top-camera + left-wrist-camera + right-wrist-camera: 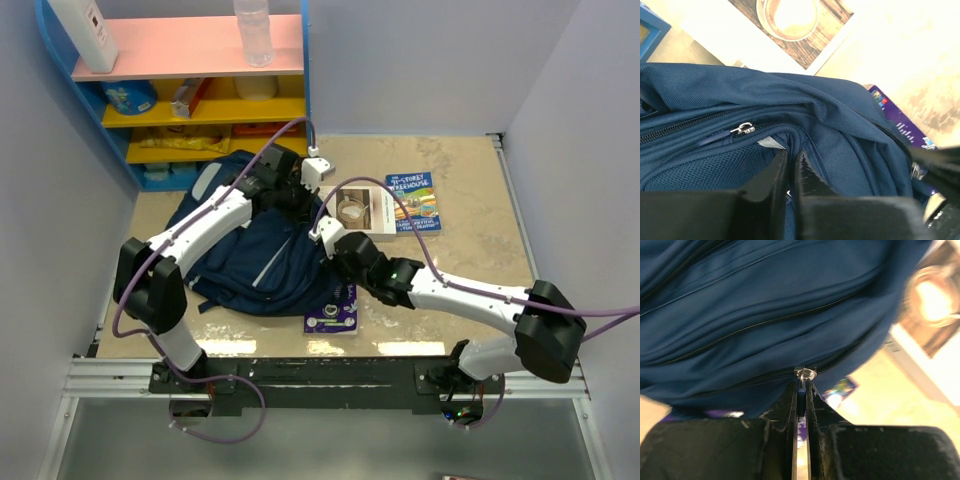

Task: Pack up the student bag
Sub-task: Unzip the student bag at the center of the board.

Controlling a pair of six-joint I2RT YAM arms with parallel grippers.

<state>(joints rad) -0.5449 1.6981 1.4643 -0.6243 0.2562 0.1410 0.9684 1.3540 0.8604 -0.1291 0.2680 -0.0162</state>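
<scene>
The student bag [250,255], a large navy backpack, lies on the table's left half. My left gripper [290,190] is at the bag's far upper edge. In the left wrist view that gripper [790,162] is shut on a ridge of the bag's fabric [840,115], just right of a silver zip slider [744,129]. My right gripper [325,240] is at the bag's right side. The right wrist view shows it [801,390] shut on the blue pull tab hanging from a silver zip slider [805,374] on the bag [765,305].
A white book with a coffee-cup cover [365,212] and a blue book [412,200] lie right of the bag. A purple book [335,312] pokes out from under its near edge. A blue shelf unit [200,110] with a bottle [254,30] stands at the back left.
</scene>
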